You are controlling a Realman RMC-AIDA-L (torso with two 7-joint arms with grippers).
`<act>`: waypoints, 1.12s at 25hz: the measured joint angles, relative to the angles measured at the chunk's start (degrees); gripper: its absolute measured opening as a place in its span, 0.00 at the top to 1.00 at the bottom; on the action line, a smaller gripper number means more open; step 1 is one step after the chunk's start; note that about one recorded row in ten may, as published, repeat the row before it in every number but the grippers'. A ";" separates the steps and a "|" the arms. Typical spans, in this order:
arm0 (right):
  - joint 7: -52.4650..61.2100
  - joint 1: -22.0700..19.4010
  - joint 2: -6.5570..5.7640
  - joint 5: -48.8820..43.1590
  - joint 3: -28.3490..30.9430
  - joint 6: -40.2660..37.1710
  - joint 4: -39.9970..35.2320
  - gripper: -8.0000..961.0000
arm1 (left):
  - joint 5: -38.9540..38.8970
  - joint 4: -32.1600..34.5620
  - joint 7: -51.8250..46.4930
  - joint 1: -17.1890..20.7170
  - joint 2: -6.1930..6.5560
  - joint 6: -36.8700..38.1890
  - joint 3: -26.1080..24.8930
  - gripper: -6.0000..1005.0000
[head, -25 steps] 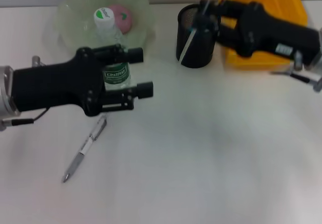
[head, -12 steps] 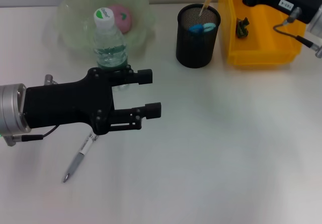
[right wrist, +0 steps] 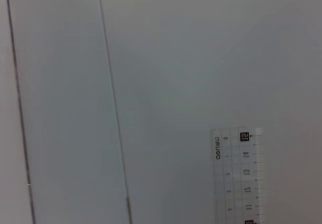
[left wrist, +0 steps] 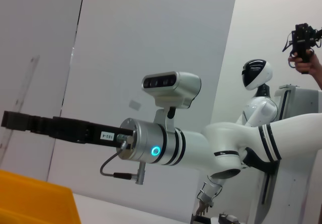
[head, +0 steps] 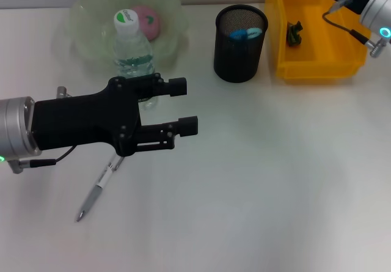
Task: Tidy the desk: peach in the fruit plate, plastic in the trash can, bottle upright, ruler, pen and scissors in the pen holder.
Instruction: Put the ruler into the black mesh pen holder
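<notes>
Silver and slim, the one pen [head: 98, 187] lies flat on the desk [head: 263, 192], partly under the left arm. It looks light, stiff and slick, so the middle of its barrel is probably the best place to pinch it. In the head view the left gripper [head: 184, 106] hovers above the desk with its fingers spread and nothing between them, just in front of the one bottle [head: 133, 47]. The bottle stands upright at the near edge of the fruit plate [head: 85, 46], where one peach [head: 147, 21] rests. One pen holder [head: 240, 47] shows one blue-handled pair of scissors [head: 245, 33]. One yellow trash can [head: 317, 58] holds a small dark scrap [head: 295, 32]. In the left wrist view the right gripper [left wrist: 12, 121] is raised high, with one clear ruler [left wrist: 22, 93] rising from it. The ruler is thin, springy and likely to slip. In the right wrist view only the ruler's numbered end shows against the wall, so it seems clamped at its hidden end.
</notes>
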 joint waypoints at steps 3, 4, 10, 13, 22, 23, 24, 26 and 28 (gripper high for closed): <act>-1.15 0.60 0.00 0.18 -0.89 1.61 1.30 0.56 | -0.07 -0.60 -0.28 -0.40 0.04 -0.32 -0.16 0.27; -1.68 0.75 0.00 0.21 -1.05 1.91 1.66 0.56 | -0.08 -0.71 -0.31 -0.46 0.06 -0.49 -0.20 0.27; -4.42 1.80 0.06 0.31 -1.41 3.82 4.02 0.55 | -0.17 -1.30 -0.70 -0.99 0.09 -1.58 -0.57 0.27; -5.30 2.08 0.08 0.31 -1.62 4.22 4.28 0.55 | -0.19 -1.40 -1.00 -1.30 0.09 -1.67 -0.75 0.27; -5.49 3.29 0.09 0.31 -5.41 8.87 4.34 0.54 | -0.22 -1.94 -2.12 -1.87 0.00 -3.06 -0.92 0.27; -5.49 3.44 0.09 0.32 -5.63 9.19 4.36 0.54 | -0.23 -2.03 -2.12 -1.88 0.00 -3.08 -0.92 0.27; -5.49 3.54 0.09 0.31 -5.80 9.43 4.38 0.53 | -0.25 -2.13 -2.12 -1.91 0.00 -3.13 -0.93 0.27; -5.49 3.60 0.09 0.31 -5.91 9.71 4.37 0.53 | -0.27 -2.18 -2.12 -1.91 0.00 -3.25 -0.93 0.27; -5.49 3.61 0.09 0.32 -5.91 9.71 4.28 0.53 | -0.28 -2.20 -2.15 -1.78 0.00 -3.32 -1.10 0.27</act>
